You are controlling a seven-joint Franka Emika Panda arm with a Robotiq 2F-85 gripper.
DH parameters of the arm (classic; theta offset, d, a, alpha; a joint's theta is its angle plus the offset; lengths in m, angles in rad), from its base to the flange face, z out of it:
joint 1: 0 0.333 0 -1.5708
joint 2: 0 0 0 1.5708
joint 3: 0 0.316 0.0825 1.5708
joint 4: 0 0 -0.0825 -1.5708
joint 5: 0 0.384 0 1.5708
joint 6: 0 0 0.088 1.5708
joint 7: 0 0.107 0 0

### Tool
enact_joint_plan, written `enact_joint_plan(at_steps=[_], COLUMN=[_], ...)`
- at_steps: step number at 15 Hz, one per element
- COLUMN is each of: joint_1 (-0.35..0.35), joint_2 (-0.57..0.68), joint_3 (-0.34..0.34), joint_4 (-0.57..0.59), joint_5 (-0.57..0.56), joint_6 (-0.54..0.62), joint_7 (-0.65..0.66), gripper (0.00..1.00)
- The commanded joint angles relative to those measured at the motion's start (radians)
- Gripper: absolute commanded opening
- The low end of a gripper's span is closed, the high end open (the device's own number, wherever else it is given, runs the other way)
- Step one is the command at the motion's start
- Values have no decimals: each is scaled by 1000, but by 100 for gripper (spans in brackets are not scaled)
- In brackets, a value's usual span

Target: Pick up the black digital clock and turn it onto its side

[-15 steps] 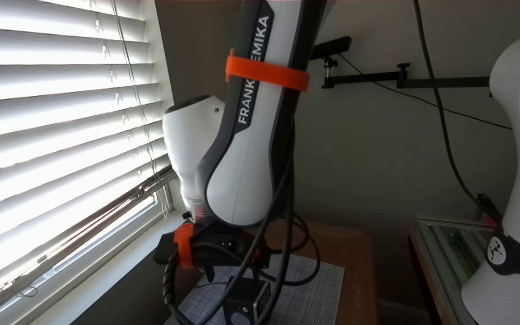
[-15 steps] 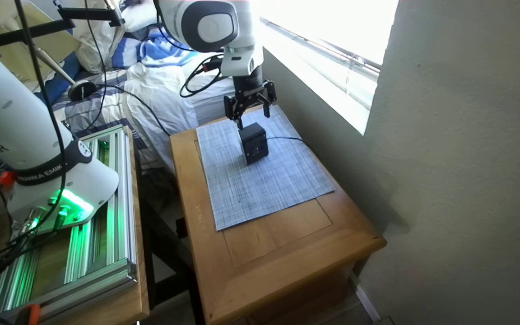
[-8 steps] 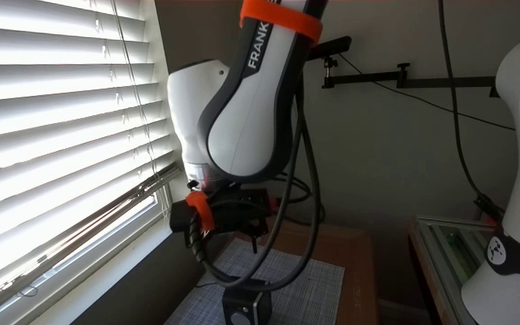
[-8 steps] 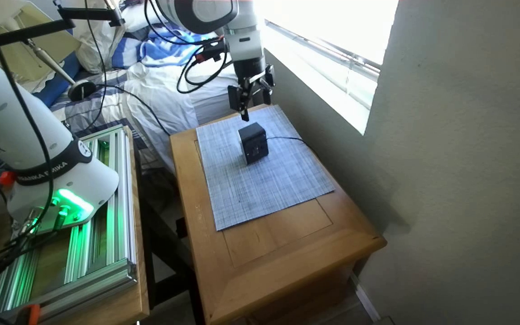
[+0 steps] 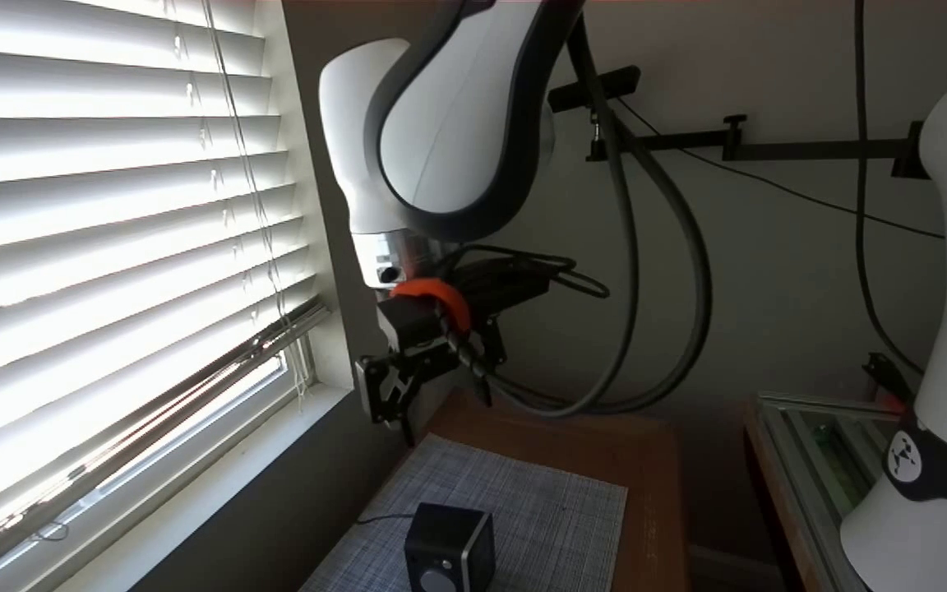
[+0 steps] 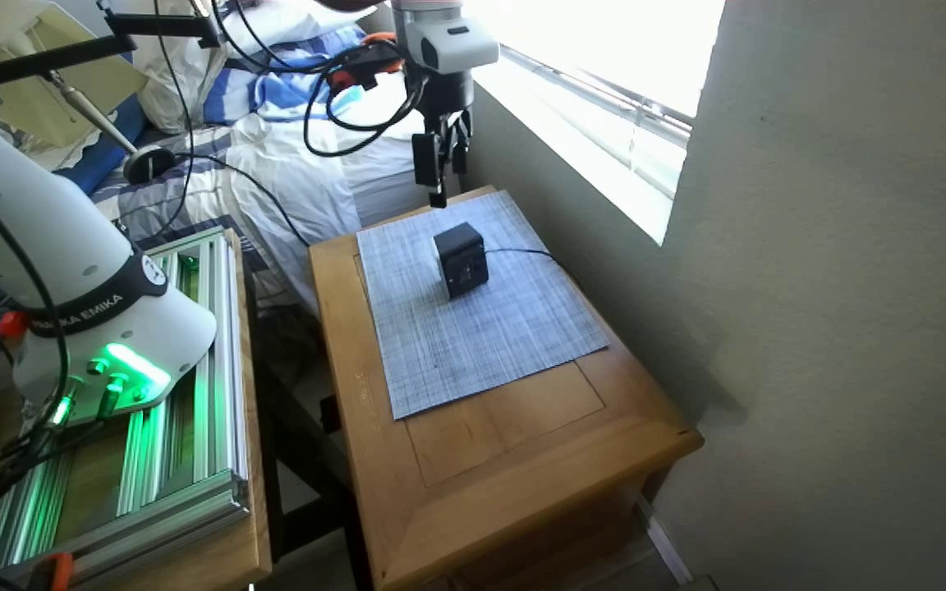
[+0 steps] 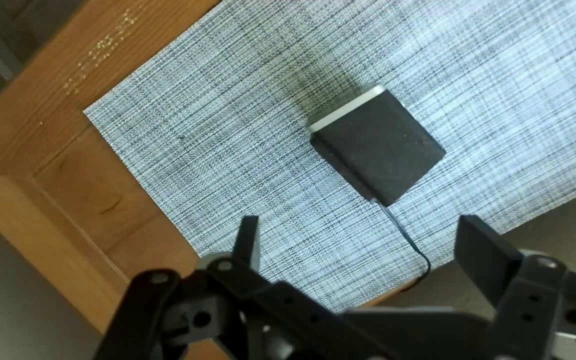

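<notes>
The hand has just climbed and twisted away from the black digital clock, its fingers spread with nothing between them, while the clock sits where it was, on the woven mat below and ahead of the hand. That reads as a retreat rather than an approach, so the turn may be done, though I cannot tell which face is the base. Seen from the hand, the clock is a dark block, a silver strip along one far edge, a cable trailing from its nearer corner toward the hand; an exterior view adds a pale disc on one upright face.
</notes>
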Motion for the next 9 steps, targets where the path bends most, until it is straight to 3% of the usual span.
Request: enact_joint_plan(at_steps=[1,7,8,9], joint_1=[-36,-38,-52,-54], joint_2=[-109,-222,-161,-172], joint_3=[34,64,72,77], joint_4=[-36,-33,-11,-10], joint_5=[36,64,20,23], joint_6=[-101,-250,-206,-214], joint_7=[-163,-317,-244,-251], gripper=[100,100,100,100])
